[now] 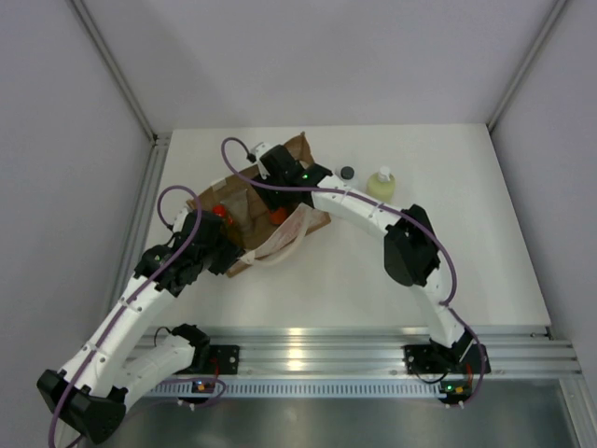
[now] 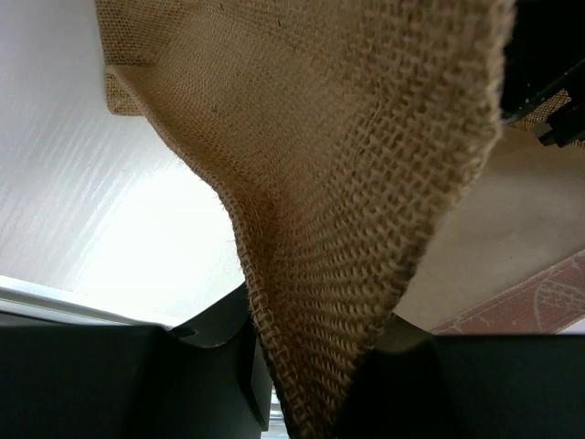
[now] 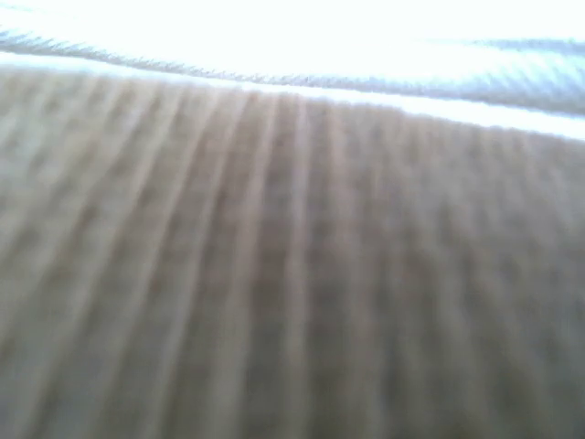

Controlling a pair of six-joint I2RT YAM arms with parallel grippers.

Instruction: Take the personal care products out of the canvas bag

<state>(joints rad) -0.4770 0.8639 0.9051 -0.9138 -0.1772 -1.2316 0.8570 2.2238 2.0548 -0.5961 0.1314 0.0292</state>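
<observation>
Labels too small to read. Left gripper (image 2: 306, 384) pinched shut on canvas bag (image 1: 250, 217) rim, table's centre-left. Right gripper (image 1: 271, 192) at bag mouth, opening cannot be told. Yellow-green bottle (image 1: 381, 182) stands outside; bare tabletop (image 1: 466, 261) right.

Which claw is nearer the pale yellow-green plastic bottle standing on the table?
Right. The right claw is over the brown jute canvas bag, on the side toward the pale yellow-green plastic bottle; the left claw is shut on the bag's opposite edge, farther off.
</observation>
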